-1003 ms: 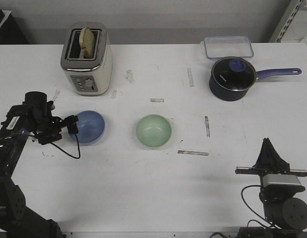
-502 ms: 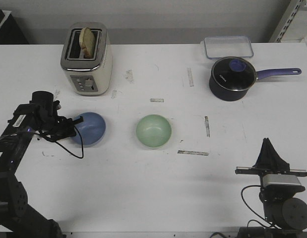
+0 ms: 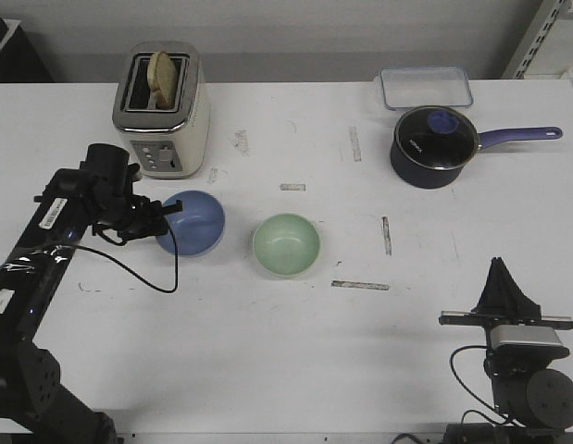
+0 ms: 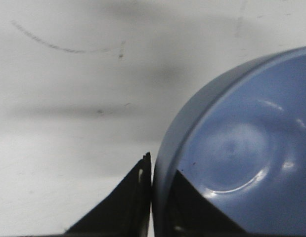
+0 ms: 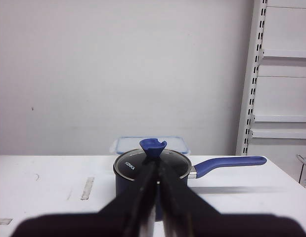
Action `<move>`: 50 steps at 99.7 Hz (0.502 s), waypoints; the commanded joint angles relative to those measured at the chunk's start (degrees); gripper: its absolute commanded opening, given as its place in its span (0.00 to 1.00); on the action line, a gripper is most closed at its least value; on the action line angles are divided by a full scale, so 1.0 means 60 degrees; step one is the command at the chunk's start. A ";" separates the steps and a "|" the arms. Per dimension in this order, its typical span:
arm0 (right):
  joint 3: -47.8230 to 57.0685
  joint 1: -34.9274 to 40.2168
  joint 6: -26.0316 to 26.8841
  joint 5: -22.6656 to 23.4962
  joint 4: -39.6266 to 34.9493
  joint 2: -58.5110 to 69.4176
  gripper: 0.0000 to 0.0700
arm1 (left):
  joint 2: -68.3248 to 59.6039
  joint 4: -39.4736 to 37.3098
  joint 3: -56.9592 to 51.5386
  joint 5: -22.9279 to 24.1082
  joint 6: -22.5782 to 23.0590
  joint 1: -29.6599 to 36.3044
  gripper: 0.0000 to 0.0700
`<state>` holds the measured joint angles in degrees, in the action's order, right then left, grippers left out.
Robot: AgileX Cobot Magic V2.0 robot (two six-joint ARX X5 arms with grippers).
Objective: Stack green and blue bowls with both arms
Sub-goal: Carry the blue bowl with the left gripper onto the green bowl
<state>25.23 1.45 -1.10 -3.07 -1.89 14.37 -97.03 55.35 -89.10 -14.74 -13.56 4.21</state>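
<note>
The saucepan (image 5: 152, 174) at the table's far right reads "KONKA" on its glass lid. The left gripper (image 3: 168, 212) pinches the blue bowl (image 3: 193, 222) by its rim, one finger inside, one outside, just left of the green bowl (image 3: 286, 245). The right gripper (image 5: 155, 197) sits parked at the near right, jaws closed on nothing.

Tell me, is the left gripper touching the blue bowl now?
Touching. In the left wrist view the left gripper has the rim of the blue bowl pinched between its two fingers, one outside and one inside.
</note>
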 commanded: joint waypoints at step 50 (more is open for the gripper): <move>0.0040 0.0015 0.0033 0.0007 0.0106 -0.0015 0.00 | -0.1967 -0.0182 -0.3406 -0.0055 -0.1300 0.3450 0.00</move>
<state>25.23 1.45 -1.10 -3.07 -1.89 14.37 -107.15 54.54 -107.72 -14.81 -20.60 23.57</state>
